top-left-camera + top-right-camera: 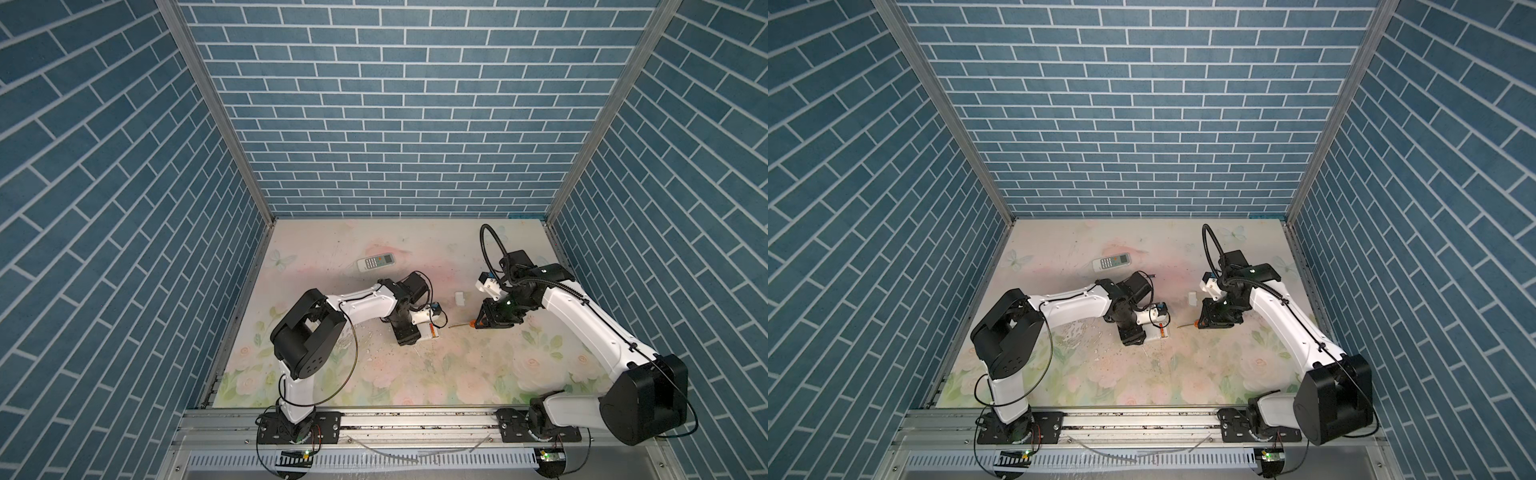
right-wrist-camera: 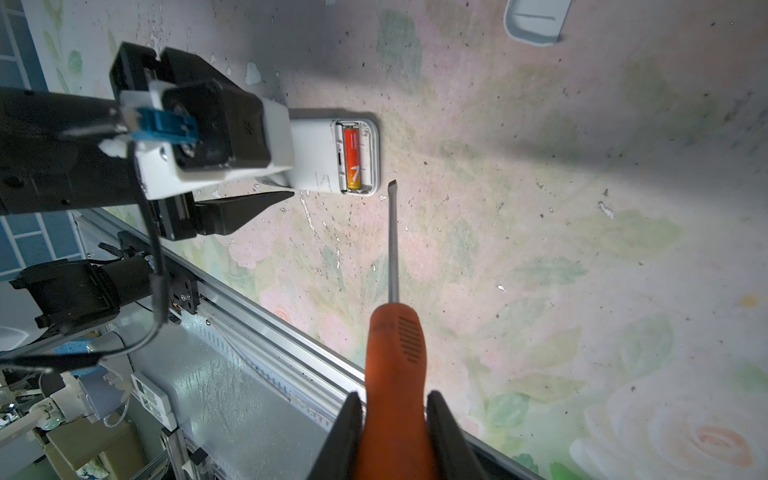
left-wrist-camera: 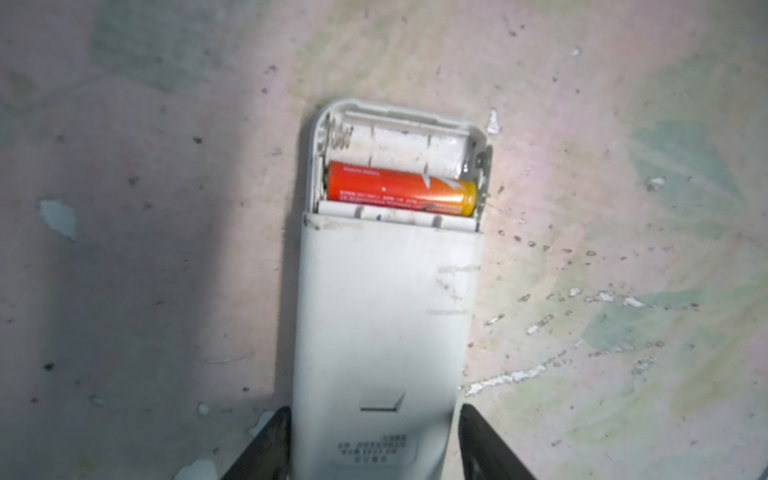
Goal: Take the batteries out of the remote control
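- Lying crosswise in the open compartment at one end of a white plastic remote control [image 3: 386, 316], an orange-gold cylindrical battery [image 3: 401, 189] fills the slot nearer the remote's body. The slot beside it shows bare white plastic and a spring.
- The remote rests back-up on the floral-printed desk [image 1: 457, 365], near the middle in both top views.
- The left hand [image 3: 374, 411] straddles the remote's other end, one black finger close along each side; whether they press it I cannot tell.
- The right hand [image 2: 392, 401] clamps the handle of an orange-handled flat-blade screwdriver [image 2: 395, 345], whose tip sits just beside the remote's open end.
- A small white rectangular plastic cover [image 1: 459, 298] lies apart, between the two arms.
- A second white remote control [image 1: 376, 262], keypad up, lies farther back.
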Robot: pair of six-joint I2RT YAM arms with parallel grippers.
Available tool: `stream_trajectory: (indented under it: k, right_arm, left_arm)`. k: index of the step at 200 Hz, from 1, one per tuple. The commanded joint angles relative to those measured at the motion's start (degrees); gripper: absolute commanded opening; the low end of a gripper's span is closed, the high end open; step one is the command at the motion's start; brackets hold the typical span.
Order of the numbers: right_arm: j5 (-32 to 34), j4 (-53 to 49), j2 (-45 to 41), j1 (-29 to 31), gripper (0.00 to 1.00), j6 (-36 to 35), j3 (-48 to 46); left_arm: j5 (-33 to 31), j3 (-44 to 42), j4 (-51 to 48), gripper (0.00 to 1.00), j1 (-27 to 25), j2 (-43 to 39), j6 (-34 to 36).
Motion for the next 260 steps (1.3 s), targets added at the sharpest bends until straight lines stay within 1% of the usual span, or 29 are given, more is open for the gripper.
stream_trajectory:
  k: [1, 40, 80, 99, 114, 148, 176, 214, 244, 260]
  right_arm:
    - [0.19, -1.66, -0.29, 0.28, 0.0, -1.37, 1.93]
    - [-0.78, -0.77, -0.47, 0.37, 0.0, -1.22, 1.91]
    - [-2.43, 0.41, 0.48, 1.35, 0.0, -3.73, 2.09]
    - [-2.41, 0.45, 2.08, 1.42, 0.0, -2.07, 2.87]
    - [-4.33, 0.25, 3.86, 1.6, 0.0, -0.22, 3.64]
    - [-4.02, 0.78, 2.62, 2.39, 0.0, -2.18, 2.75]
    - [-4.72, 2.6, 3.01, 2.47, 0.0, -1.35, 1.4]
    - [-2.89, 1.52, 2.05, 2.89, 0.0, 0.88, 3.04]
    - [0.55, -1.27, 1.23, 4.24, 0.0, 3.32, 5.02]
    - [1.74, -1.33, 0.64, 5.29, 0.0, 6.23, 5.46]
  left_arm:
    - [2.15, 0.87, -0.75, 0.67, 0.96, -2.03, -2.74]
    - [3.16, 1.34, -1.74, 0.67, 0.98, -0.76, -1.67]
    - [2.86, 2.7, -2.03, 0.67, 0.98, 0.9, -1.05]
    - [1.9, 3.68, -2.29, 0.66, 0.98, 1.89, -1.07]
    - [1.47, 4.0, -2.15, 0.66, 0.99, 2.37, -1.27]
    - [0.26, 3.7, -0.6, 0.66, 1.5, 2.88, -1.73]
    - [-0.23, 5.12, 0.51, 0.66, 2.45, 3.89, -2.76]
    - [0.17, 6.0, -1.01, 0.67, 3.24, 3.19, -4.49]
    - [1.79, 2.76, -0.65, 0.68, 3.14, 0.54, -6.69]
    - [2.71, 1.22, 0.02, 0.68, 3.18, -0.24, -8.29]
